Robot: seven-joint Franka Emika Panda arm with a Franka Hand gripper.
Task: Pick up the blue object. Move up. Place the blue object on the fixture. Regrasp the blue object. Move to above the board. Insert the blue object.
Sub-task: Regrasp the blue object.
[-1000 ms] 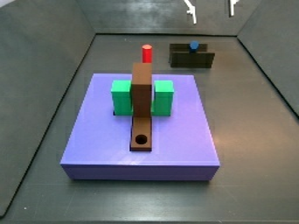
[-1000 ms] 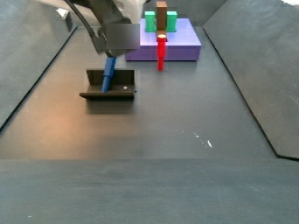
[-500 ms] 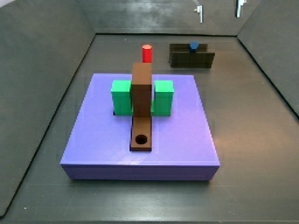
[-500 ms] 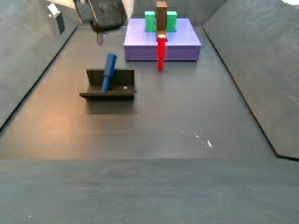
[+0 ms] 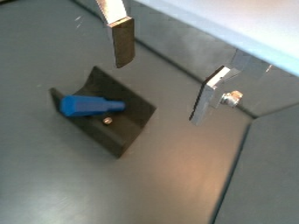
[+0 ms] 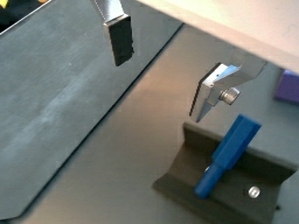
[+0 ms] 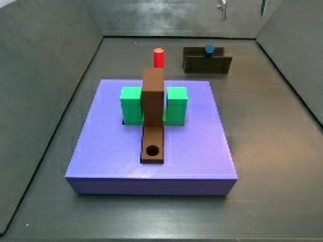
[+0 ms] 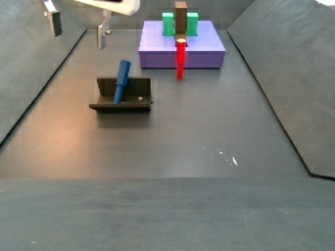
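The gripper (image 5: 163,77) hangs high above the floor with its silver fingers (image 6: 119,39) spread wide apart and nothing between them; in a side view it shows only at the upper edge of the frame (image 8: 76,27), well above the fixture (image 8: 120,98). The blue object (image 8: 120,82) leans in the fixture — lower end seated in the bracket, upper end tilted against its wall — and both wrist views show it apart from the fingers. The board (image 7: 158,142) lies well apart, carrying the green blocks (image 7: 131,105) and the brown bar (image 7: 153,117), with the red peg (image 7: 159,58) beside it. Judged from this, placement is complete and the regrasp is in hand: the next move calls for descending with the jaws straddling the leaning stick, aligned to its tilt. No brands, labels or writing are legible.
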